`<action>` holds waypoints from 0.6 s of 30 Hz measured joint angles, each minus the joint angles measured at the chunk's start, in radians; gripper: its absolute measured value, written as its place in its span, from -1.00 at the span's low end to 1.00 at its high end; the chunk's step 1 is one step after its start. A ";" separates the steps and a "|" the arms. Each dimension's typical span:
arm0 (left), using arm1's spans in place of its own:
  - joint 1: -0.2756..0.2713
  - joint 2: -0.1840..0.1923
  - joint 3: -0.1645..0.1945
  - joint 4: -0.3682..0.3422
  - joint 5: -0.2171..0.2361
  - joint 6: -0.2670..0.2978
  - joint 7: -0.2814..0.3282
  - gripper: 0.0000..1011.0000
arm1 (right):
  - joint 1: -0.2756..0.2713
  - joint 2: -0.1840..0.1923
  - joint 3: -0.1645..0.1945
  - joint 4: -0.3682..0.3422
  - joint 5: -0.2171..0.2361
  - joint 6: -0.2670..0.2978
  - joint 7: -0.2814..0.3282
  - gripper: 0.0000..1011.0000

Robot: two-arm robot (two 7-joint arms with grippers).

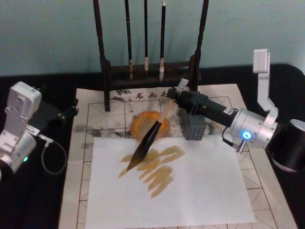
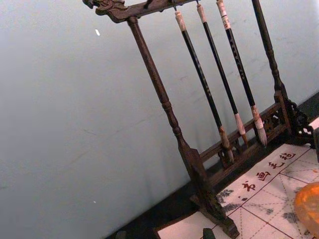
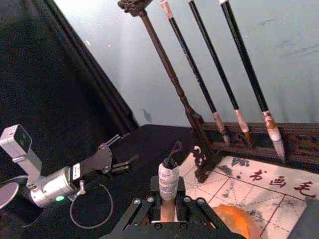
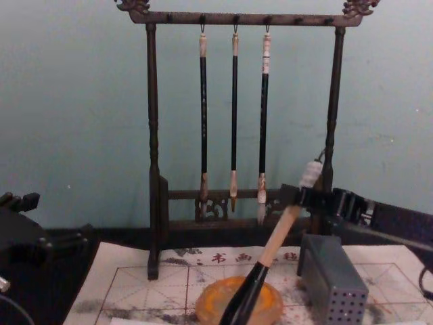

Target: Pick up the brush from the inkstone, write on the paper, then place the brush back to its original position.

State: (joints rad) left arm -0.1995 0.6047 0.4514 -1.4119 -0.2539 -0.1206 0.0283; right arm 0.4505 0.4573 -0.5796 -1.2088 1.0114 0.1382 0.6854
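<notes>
- The black tabletop point(image 1: 47, 200) carries the gridded paper point(image 1: 95, 102), with a plain white sheet point(image 1: 200, 191) laid over it to take the ink.
- The brush rack point(image 4: 152, 135) stands at the back. The chest view catches its full height; the head view crops it.
- The left end effector point(image 1: 71, 110) sits parked off the paper's left edge.
- The right end effector point(image 3: 167, 211) is clamped on the brush point(image 1: 151, 133) just under its wrapped top, and the wrist view shows that grip.
- The brush slants down and, in the head view, its bristles meet the white sheet beside brown strokes point(image 1: 159, 174).
- The inkstone point(image 1: 138, 125) lies beneath the handle, handy for the return.
</notes>
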 joint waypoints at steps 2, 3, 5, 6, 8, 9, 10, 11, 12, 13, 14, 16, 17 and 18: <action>0.000 0.000 0.000 0.000 0.000 0.000 0.000 0.98 | -0.001 0.002 0.003 0.000 0.000 0.001 -0.004 -0.64; 0.000 0.000 0.000 0.000 0.000 0.000 0.000 0.98 | -0.001 0.002 0.004 0.000 -0.001 0.001 -0.005 -0.64; 0.000 0.000 0.000 0.000 0.000 0.000 0.000 0.98 | -0.002 0.003 0.006 0.000 -0.001 0.002 -0.007 -0.64; 0.000 0.000 0.000 0.000 0.000 0.000 0.000 0.98 | -0.002 0.004 0.008 -0.001 -0.002 0.002 -0.009 -0.64; 0.000 0.000 0.000 0.000 0.000 0.000 0.000 0.98 | -0.004 0.005 0.011 -0.003 -0.002 0.002 -0.013 -0.64; 0.000 0.000 0.000 0.000 0.000 0.000 0.000 0.98 | -0.004 0.005 0.011 -0.003 -0.002 0.002 -0.013 -0.64; 0.000 0.000 0.000 0.000 0.000 0.000 0.000 0.98 | -0.004 0.006 0.013 -0.003 -0.003 0.002 -0.014 -0.64; 0.000 0.000 0.000 0.000 0.000 0.000 0.000 0.98 | -0.004 0.006 0.014 -0.004 -0.003 0.002 -0.014 -0.64; 0.000 0.000 0.000 0.000 0.000 0.000 0.000 0.98 | -0.005 0.007 0.016 -0.004 -0.003 0.002 -0.015 -0.64; 0.000 0.000 0.000 0.000 0.000 0.000 0.000 0.98 | -0.005 0.007 0.017 -0.005 -0.003 0.002 -0.016 -0.64; 0.000 0.000 0.000 0.000 0.000 0.000 0.000 0.98 | -0.006 0.007 0.019 -0.005 -0.003 0.002 -0.016 -0.64; 0.000 0.000 0.000 0.000 0.000 0.000 0.000 0.98 | -0.008 0.008 0.022 -0.007 -0.003 0.002 -0.017 -0.64; 0.000 0.000 0.000 0.000 0.000 0.000 0.000 0.98 | -0.009 0.008 0.025 -0.008 -0.001 0.001 -0.017 -0.64; 0.000 0.000 0.000 0.000 0.000 0.000 0.000 0.98 | -0.010 0.009 0.027 -0.009 0.001 0.001 -0.017 -0.64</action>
State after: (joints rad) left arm -0.1995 0.6047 0.4514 -1.4120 -0.2539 -0.1206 0.0283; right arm 0.4402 0.4659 -0.5524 -1.2177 1.0122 0.1393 0.6685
